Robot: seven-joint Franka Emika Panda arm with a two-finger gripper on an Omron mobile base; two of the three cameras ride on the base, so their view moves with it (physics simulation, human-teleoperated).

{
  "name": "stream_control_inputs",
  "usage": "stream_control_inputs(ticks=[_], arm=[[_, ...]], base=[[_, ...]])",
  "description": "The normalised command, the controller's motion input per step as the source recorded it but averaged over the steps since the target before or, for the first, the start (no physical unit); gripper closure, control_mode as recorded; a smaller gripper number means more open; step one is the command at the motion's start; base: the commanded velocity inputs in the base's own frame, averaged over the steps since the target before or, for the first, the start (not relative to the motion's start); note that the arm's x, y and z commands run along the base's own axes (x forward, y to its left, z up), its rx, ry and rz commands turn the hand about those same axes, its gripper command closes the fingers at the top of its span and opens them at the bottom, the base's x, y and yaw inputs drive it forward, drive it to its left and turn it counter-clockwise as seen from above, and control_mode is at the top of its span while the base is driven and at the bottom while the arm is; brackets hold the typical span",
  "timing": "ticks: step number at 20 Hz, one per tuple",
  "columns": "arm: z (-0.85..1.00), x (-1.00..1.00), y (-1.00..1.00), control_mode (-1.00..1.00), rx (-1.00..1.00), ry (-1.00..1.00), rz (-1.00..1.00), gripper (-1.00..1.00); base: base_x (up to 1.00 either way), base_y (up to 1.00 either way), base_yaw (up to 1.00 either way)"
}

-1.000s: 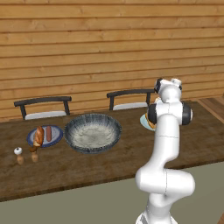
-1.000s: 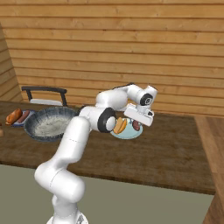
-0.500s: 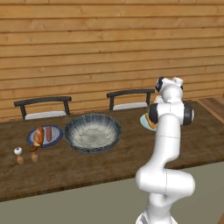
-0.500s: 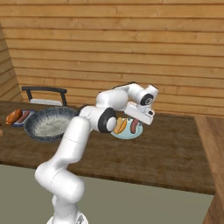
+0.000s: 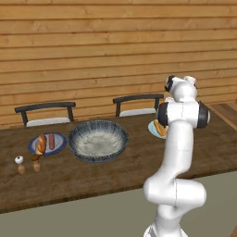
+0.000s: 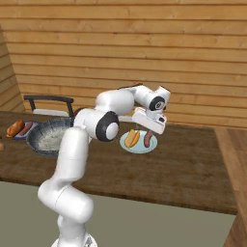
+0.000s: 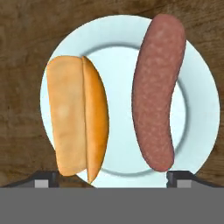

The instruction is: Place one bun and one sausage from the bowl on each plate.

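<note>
A pale light blue plate [image 7: 124, 26] lies on the wooden table, right under my gripper [image 7: 112, 177]. On it a bun [image 7: 78, 120] and a sausage [image 7: 157, 92] lie side by side. My gripper [image 6: 146, 131] hovers just above them, open, with nothing between the fingertips [image 7: 46, 178]. The big grey-blue bowl [image 5: 98, 141] stands at mid table and looks empty. Left of it, the dark blue-rimmed plate [image 5: 58, 149] carries another bun [image 5: 40, 144] and sausage [image 5: 51, 140]. My arm partly hides the pale plate [image 5: 152, 129] in the left base view.
Two small shakers [image 5: 19, 164] stand near the table's front left edge. Two dark chairs [image 5: 44, 111] are tucked in behind the table, against a wooden plank wall. The table's right end [image 6: 212, 159] is bare wood.
My jaws have spread wide apart above the pale plate. The arm has moved up and a little left, and the bowl and the dark plate stand as before.
</note>
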Motion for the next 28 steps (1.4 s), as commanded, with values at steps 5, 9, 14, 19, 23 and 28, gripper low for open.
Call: stream_control_inputs(ticks=[5,9,14,19,23,28], arm=[[0.89,-0.89,1.0,-1.0,-0.41,-0.07,0.0,-1.0],[0.62,-0.94,1.0,-1.0,-0.39,-0.11,0.07,-1.0],[0.47,-0.77,1.0,-1.0,-0.33,-0.15,0.13,-1.0],[0.69,-0.51,1.0,-1.0,-0.21,-0.07,0.08,-1.0],[0.45,-0.39,0.71,-1.0,-0.16,0.0,0.09,-1.0],[0.03,-0.08,0.23,-1.0,-0.08,0.05,0.02,-1.0]], base=[[0.0,0.0,0.0],[0.0,0.0,0.0],[0.0,0.0,0.0],[0.0,0.0,0.0],[0.0,0.0,0.0],[0.0,0.0,0.0]])
